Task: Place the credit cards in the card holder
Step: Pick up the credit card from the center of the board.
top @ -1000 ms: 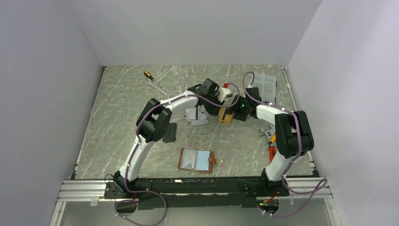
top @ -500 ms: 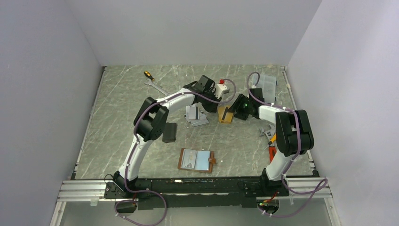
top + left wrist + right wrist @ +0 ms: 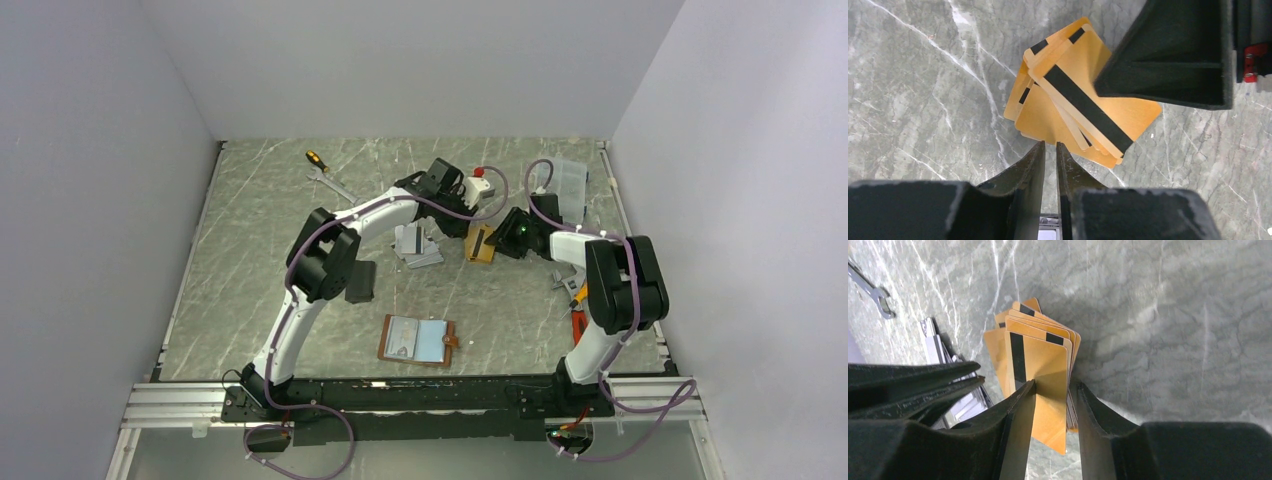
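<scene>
two grippers at the gold stack, the card holder well off toward the near edge

the left gripper (image 3: 1050, 146) points at the gold credit cards (image 3: 1048, 120) with its jaws drawn to a narrow slit and nothing in it. its tips stand just beside one edge of the fanned stack, not on it. the right gripper (image 3: 1053, 385) straddles the same stack across its thickness, one jaw against the front card's face and the other by the back cards. whether it bites firmly or only brackets them cannot be told.

in the top view the stack sits right of the table's centre, toward the far edge, with its long axis running roughly far-to-near. the card holder (image 3: 418, 340) lies open and flat, well apart from both grippers. it is close to the near edge and a little left of the stack, its long axis along that edge and its pale sleeves up. the coming carry therefore likely runs toward the near edge and slightly left. the right arm, already around the cards, looks the better placed for it. a card's edge would have to meet a sleeve mouth squarely.

across the grey marbled table (image 3: 250, 280), from the left:
- a screwdriver (image 3: 316, 159) and a wrench (image 3: 330, 183) near the far-left corner
- a black pouch (image 3: 360, 281) left of centre
- silver-grey credit cards (image 3: 415, 246) just left of the gold ones
- a clear box (image 3: 568, 180) by the far-right corner
- hand tools (image 3: 568, 288) along the right edge

plain pale walls (image 3: 400, 70) close three sides.
</scene>
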You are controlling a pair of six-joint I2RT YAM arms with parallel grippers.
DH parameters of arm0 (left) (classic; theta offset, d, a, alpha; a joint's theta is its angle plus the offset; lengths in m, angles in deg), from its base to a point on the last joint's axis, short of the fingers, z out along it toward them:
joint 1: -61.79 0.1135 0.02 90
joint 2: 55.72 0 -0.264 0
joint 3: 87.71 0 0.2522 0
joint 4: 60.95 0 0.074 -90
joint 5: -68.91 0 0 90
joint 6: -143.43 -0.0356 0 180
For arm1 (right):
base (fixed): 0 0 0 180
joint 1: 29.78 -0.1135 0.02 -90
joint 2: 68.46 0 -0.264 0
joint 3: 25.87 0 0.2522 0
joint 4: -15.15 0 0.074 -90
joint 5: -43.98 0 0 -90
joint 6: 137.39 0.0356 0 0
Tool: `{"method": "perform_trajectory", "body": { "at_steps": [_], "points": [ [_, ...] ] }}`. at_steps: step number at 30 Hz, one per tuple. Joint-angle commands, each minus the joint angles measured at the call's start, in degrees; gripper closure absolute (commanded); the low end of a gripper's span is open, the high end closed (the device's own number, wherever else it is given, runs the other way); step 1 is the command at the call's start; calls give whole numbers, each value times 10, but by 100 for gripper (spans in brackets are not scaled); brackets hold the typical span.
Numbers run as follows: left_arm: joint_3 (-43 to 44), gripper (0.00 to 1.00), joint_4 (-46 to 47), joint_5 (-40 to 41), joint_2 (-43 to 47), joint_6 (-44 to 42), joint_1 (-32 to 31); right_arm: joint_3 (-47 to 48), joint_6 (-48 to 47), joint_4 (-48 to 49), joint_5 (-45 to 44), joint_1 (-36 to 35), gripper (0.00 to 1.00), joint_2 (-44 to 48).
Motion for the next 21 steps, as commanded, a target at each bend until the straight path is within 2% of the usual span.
{"method": "perform_trajectory", "body": {
  "at_steps": [1, 14, 17, 21],
  "points": [
    [14, 80, 2, -13, 19, 2, 0, -32, -19, 2, -18, -3, 62, 33],
    [43, 79, -11, -10, -1, 5, -28, -36, -33, -21, -30, -17, 53, 60],
    [51, 79, -14, -7, -5, -1, -35, -48, -33, -23, -34, -18, 54, 68],
    [54, 79, -10, 5, -13, -6, -39, -58, -33, -23, -35, -17, 61, 77]
  ]
}}
